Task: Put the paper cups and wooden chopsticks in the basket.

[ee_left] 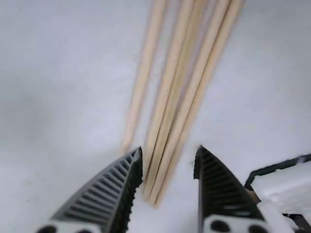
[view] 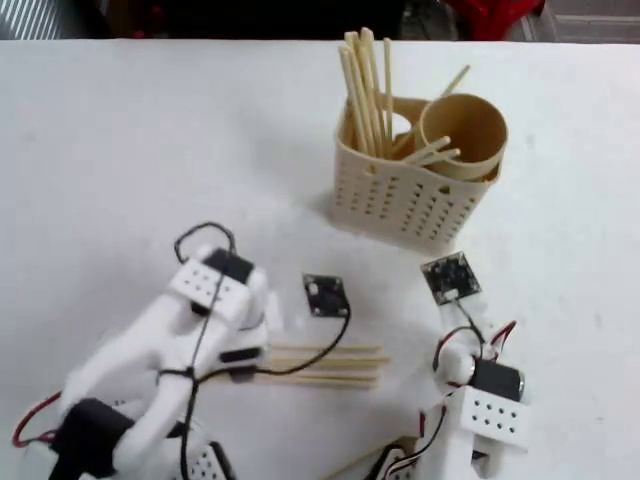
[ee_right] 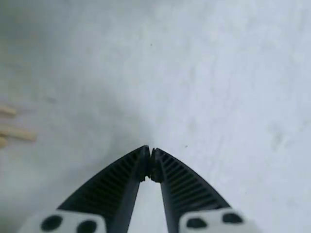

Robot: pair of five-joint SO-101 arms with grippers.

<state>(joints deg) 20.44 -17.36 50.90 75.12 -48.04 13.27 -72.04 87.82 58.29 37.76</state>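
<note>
The loose wooden chopsticks are being seen flat on the white table, at about 6 o'clock in the high view, side by side in a small bunch. Their ends are being straddled by the left gripper, which is being held low at the 9 o'clock end of the bunch. Its jaws are being held open, and nothing is being squeezed yet. Most of the sticks are being framed between the two jaws, but one stick is being left just outside them.

The basket is being seen at about 1 o'clock from the bunch, well apart. A paper cup and more chopsticks are already being held inside it.

The right gripper is being held over bare table at about 4 o'clock from the bunch, with its jaws closed on nothing.

Trouble is being risked here. The sticks are thin and smooth, and only their very ends are being reached. If the jaws are closed there, the long far ends may be tipped down, or a stick may be slid out and dropped on the way. The stick outside may be pushed away or left behind. The basket is being crowded too, so new sticks may be bumped against the tall ones.
</note>
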